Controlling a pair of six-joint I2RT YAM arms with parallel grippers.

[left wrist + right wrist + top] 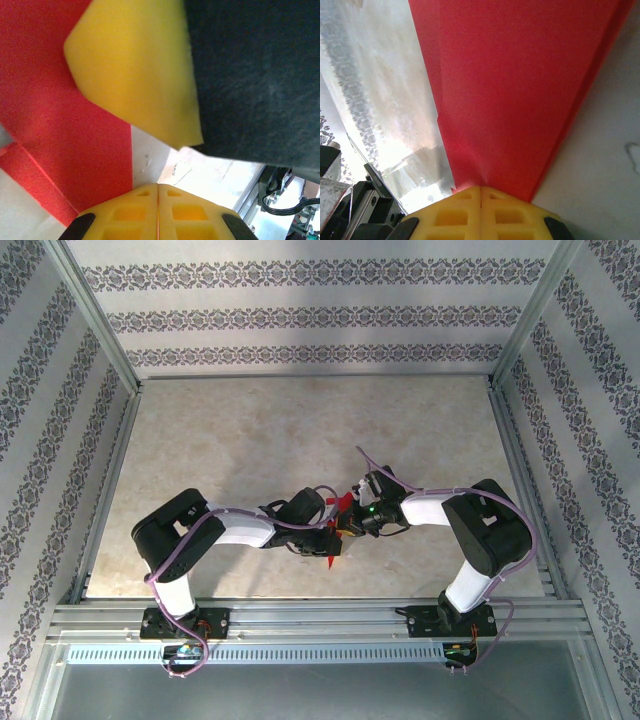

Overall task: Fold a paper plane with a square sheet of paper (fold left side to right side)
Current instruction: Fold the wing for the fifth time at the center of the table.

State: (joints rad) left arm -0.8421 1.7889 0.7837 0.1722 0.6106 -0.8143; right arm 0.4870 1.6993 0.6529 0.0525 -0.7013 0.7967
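Right gripper (481, 190): yellow fingers pressed flat together, no gap at the seam. Clamped on the red paper (510, 100), which runs straight into the seam and widens away from it. A crease line visible down the left part of the sheet, with a small step in the left edge.

Left gripper (158, 192): fingers likewise closed tight, seam a thin line. Red paper (60, 140) reaches the fingertips on the left-hand side of that view; whether it is nipped in the seam, cannot tell. A folded flap with a pale crease shows at lower left.

Left wrist view adds a yellow finger (130, 75) of the other arm lying over the paper, close above the left fingertips, with a dark mass (250, 75) behind it. Pale table surface between them; metal rail and a black cable (295, 202) at lower right.

Right wrist view adds the paper's long tapering outline, seen against the mottled table (600, 165), and a rail (365, 210) at lower left.

Top view: both arms bent inward, left gripper (335, 540) and right gripper (353, 522) nearly touching near the table's front centre. Red paper (343, 504) between them, seen as small slivers above and below the fingers. Marbled table (250, 440), patterned walls around.
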